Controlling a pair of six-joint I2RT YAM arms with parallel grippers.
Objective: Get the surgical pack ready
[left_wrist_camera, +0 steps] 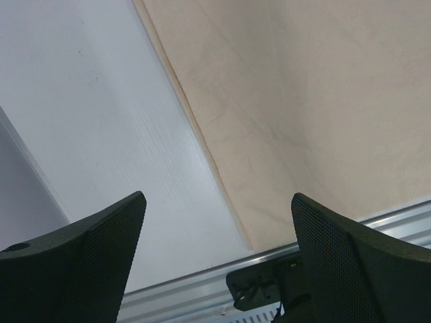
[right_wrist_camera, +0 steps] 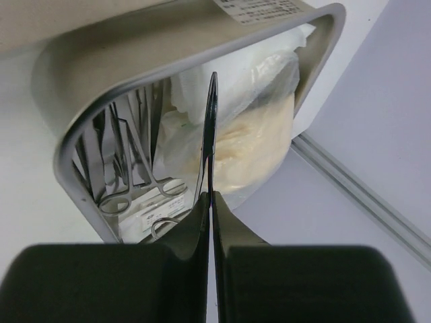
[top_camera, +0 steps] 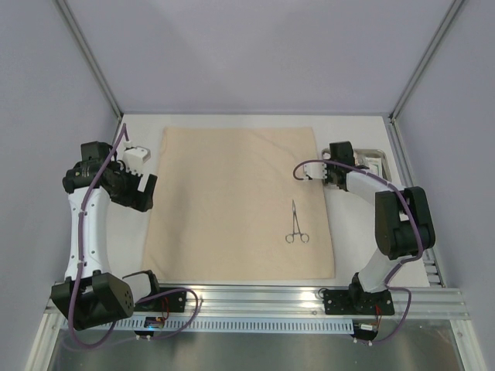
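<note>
Cloth (top_camera: 232, 201): spread flat over the middle of the table (top_camera: 346, 232), with bare white table showing on both sides.
Clamp (top_camera: 296, 224): one lies on the cloth, right of centre. Its ring handles point toward the near edge and its tips point away. Nothing touches it.
Tray (top_camera: 377, 158): on the right side of the table toward the far end, off the cloth and near its far right corner. The right arm partly hides it from above.
Tray contents: in the right wrist view, more clamps (right_wrist_camera: 131, 161) lean along the left wall. A labelled white packet (right_wrist_camera: 158, 210) lies under their rings, and gauze (right_wrist_camera: 259, 145) in a clear bag fills the right side.
Right hand (top_camera: 329, 174): over the tray. Its fingers are pressed together on a thin tool (right_wrist_camera: 211, 121).
Thin tool: dark steel, seen edge-on. It sticks straight out from the fingertips toward the tray's open inside. Whether it is tweezers or another clamp cannot be told.
Left hand (top_camera: 145, 192): above bare table just beside the cloth's left edge, fingers spread wide with nothing between them.
Left wrist view: the cloth's left edge runs diagonally between the two fingers, and the metal rail (left_wrist_camera: 377, 225) at the table's near edge lies below.
</note>
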